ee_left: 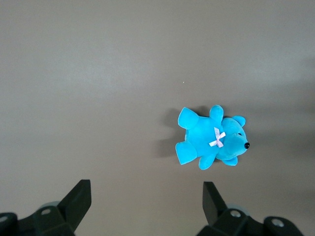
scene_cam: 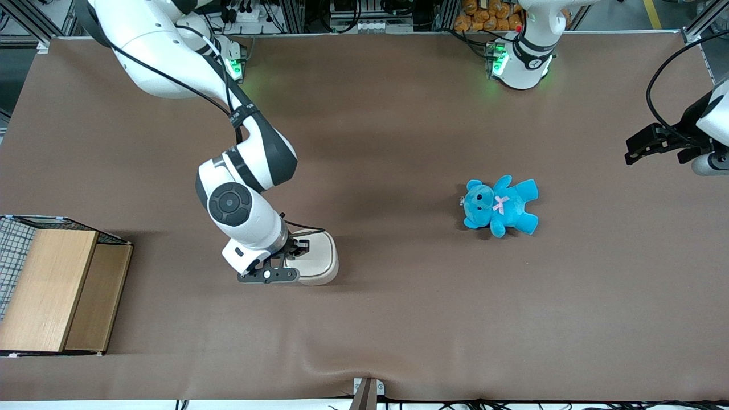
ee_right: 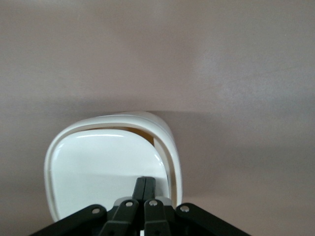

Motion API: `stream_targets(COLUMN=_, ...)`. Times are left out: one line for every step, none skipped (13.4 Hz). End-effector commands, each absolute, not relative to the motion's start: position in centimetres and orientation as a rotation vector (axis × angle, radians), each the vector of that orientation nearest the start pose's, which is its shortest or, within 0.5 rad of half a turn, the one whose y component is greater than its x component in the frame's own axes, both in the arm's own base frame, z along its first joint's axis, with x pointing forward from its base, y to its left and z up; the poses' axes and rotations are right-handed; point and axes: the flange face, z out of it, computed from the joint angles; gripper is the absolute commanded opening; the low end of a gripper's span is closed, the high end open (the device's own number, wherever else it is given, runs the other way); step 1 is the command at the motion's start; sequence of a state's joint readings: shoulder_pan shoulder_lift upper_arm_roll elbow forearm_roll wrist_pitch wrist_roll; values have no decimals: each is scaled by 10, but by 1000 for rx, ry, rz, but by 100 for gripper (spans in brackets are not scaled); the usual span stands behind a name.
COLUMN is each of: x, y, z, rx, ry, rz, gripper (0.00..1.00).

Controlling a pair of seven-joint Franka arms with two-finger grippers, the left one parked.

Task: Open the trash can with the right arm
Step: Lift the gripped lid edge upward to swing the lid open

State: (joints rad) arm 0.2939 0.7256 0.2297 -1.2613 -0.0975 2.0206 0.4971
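Note:
The cream-white trash can [scene_cam: 319, 259] stands on the brown table, nearer the front camera than the right arm's elbow [scene_cam: 267, 154]. My gripper [scene_cam: 293, 256] is shut and empty, its tips pressed down on the flat lid [ee_right: 103, 167] near the lid's edge. In the right wrist view the closed fingertips [ee_right: 145, 184] rest on the lid. The lid looks tipped, with a thin tan gap [ee_right: 118, 130] showing between it and the rim [ee_right: 167, 137].
A blue teddy bear [scene_cam: 501, 206] lies toward the parked arm's end of the table; it also shows in the left wrist view [ee_left: 211, 137]. A wooden box [scene_cam: 54, 290] with a wire-mesh part stands at the working arm's end, near the table's edge.

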Motion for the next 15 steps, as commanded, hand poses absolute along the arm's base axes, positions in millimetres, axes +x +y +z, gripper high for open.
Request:
stream_targets(x=674, y=341, z=359, rx=-3018, ry=38, rz=19, gripper=0)
stream_targets(x=673, y=344, z=363, rx=-2996, ry=66, rz=39, gripper=0)
stream_targets(x=671, y=350, z=367, rx=-2970, ry=109, rz=54, gripper=0)
stream_targets(x=668, y=356, z=368, rx=-2952, ry=131, rz=70, gripper=0)
stream_targets(x=665, y=363, z=373, rx=-2930, ry=137, rz=81, gripper=0)
stream_targets(x=660, y=369, z=378, rx=-2913, ry=157, rz=115, gripper=0)
stream_targets(x=658, y=372, z=384, rx=-2900, ry=177, rz=139, gripper=0)
stream_targets(x=653, y=378, z=389, rx=-2893, ry=190, rz=167, gripper=0)
stream_targets(x=645, y=390, z=395, rx=-2868, ry=215, rz=198, gripper=0)
stream_targets(x=641, y=400, z=405, rx=-2844, ry=261, rz=209, gripper=0)
stream_targets(x=637, y=405, z=414, rx=-2831, ry=285, rz=216, gripper=0)
stream_targets(x=635, y=408, z=420, rx=-2825, ry=287, rz=231, gripper=0)
stream_targets(x=632, y=408, z=426, rx=-2822, ry=278, rz=250, gripper=0)
stream_targets(x=628, y=407, z=440, rx=-2824, ry=265, rz=255, gripper=12)
stream_targets(x=627, y=401, z=450, rx=-2828, ry=266, rz=254, gripper=29)
